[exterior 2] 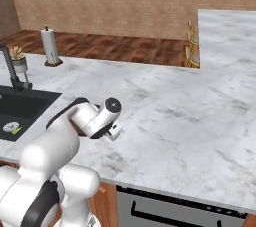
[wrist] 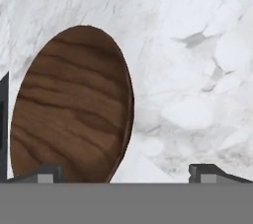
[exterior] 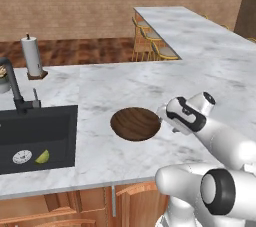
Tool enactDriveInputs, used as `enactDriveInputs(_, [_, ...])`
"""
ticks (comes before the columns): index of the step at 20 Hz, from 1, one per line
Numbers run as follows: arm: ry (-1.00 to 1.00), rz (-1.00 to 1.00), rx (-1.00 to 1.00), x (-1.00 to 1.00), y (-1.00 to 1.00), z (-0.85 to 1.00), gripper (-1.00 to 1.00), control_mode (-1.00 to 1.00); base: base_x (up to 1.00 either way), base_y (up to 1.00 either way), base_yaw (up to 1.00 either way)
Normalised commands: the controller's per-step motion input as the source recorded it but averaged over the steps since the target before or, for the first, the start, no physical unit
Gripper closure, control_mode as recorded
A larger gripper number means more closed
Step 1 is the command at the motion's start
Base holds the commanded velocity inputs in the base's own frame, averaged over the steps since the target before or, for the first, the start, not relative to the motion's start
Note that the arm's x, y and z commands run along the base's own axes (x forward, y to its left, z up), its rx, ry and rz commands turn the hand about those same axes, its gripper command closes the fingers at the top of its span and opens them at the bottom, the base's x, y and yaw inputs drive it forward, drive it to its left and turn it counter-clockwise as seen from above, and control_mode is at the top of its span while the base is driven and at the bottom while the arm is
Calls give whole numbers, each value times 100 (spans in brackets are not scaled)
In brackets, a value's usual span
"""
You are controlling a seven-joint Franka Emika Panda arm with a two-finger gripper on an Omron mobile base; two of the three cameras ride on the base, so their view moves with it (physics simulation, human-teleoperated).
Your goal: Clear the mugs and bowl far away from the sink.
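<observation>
Gripper (wrist: 126, 171) spread wide, holding nothing, poised above counter (exterior: 100, 91) just right of bowl (exterior: 135, 123); bowl resting beside sink (exterior: 37, 136), probably awaiting pickup and clearing away

a white marble tabletop (exterior: 100, 96) runs in an l shape, one wing stretching off toward the far right corner. the dark wooden bowl (exterior: 135, 123) sits directly on it near the front edge, just right of the black sink (exterior: 35, 138) set into the left part. a paper towel holder (exterior: 33, 57) stands at the far edge on the left, with a small potted plant (exterior 2: 18, 58) behind the sink.
</observation>
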Motion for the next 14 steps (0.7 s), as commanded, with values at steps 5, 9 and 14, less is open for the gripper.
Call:
enactDriveInputs(5, [0, -4, 0, 21, 8, -19, -100, -100, 0, 0, 0])
enactDriveInputs(9, [0, -3, 0, 6, 0, -18, -100, -100, 0, 0, 0])
enactDriveInputs(14, [0, -3, 0, 5, 0, -16, -100, -100, 0, 0, 0])
